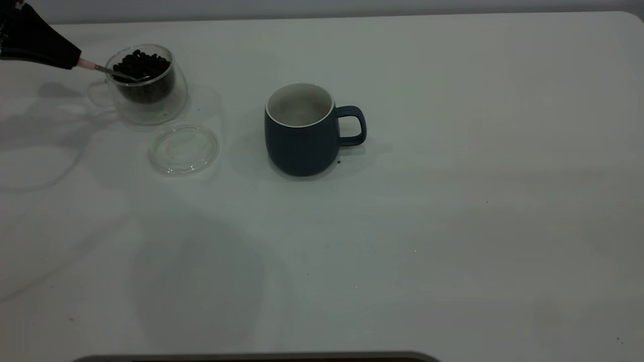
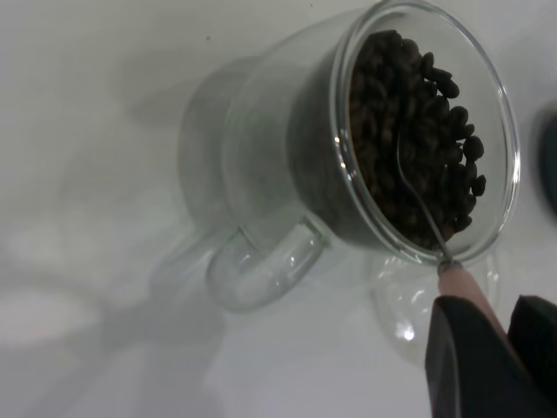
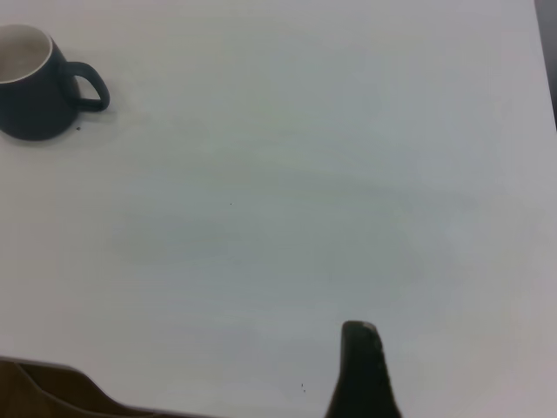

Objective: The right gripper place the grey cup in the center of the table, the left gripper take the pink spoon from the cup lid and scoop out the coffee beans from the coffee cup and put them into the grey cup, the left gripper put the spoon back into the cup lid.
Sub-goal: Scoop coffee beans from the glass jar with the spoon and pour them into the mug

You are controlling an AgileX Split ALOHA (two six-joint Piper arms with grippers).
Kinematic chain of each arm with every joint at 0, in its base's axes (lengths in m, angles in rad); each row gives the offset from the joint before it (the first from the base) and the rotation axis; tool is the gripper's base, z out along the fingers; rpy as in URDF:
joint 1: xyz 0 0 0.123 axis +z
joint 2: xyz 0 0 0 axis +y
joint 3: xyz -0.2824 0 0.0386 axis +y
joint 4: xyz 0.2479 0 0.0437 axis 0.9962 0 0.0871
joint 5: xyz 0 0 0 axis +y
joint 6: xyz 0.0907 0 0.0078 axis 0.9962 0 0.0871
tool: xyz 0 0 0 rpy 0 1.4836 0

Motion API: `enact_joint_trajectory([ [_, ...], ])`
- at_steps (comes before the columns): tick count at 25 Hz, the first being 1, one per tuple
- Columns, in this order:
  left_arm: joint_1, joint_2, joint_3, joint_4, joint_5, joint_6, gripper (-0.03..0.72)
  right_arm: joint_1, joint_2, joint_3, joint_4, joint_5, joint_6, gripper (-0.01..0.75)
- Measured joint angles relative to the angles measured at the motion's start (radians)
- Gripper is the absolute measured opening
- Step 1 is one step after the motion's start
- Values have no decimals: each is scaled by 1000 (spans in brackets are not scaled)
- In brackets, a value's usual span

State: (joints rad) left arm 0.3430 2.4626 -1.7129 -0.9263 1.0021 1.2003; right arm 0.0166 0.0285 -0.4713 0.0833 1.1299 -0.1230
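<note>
The grey cup [image 1: 302, 146] stands upright in the middle of the table [image 1: 453, 211], handle to the right, its inside off-white with no beans showing; it also shows in the right wrist view [image 3: 30, 104]. The clear glass coffee cup [image 1: 146, 108] at the back left holds the coffee beans [image 1: 141, 65]. My left gripper [image 1: 65, 58] is shut on the pink spoon [image 1: 86, 64] by its handle. The spoon's metal bowl lies in the beans [image 2: 409, 113], its stem [image 2: 418, 200] crossing the rim. The cup lid [image 1: 183, 149] lies flat, with nothing on it, in front of the coffee cup. My right gripper [image 3: 361, 348] hovers far right of the grey cup.
A dark, round-cornered shape with a grey rim shows at the bottom of the exterior view. A tiny dark speck [image 1: 338, 162] lies by the grey cup's base. The table's right half holds no objects.
</note>
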Motion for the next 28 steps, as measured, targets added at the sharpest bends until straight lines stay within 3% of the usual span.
enact_joint_trajectory([
  [28, 96, 58, 0, -164, 102, -116, 121, 0, 0, 0, 0, 0, 0, 591],
])
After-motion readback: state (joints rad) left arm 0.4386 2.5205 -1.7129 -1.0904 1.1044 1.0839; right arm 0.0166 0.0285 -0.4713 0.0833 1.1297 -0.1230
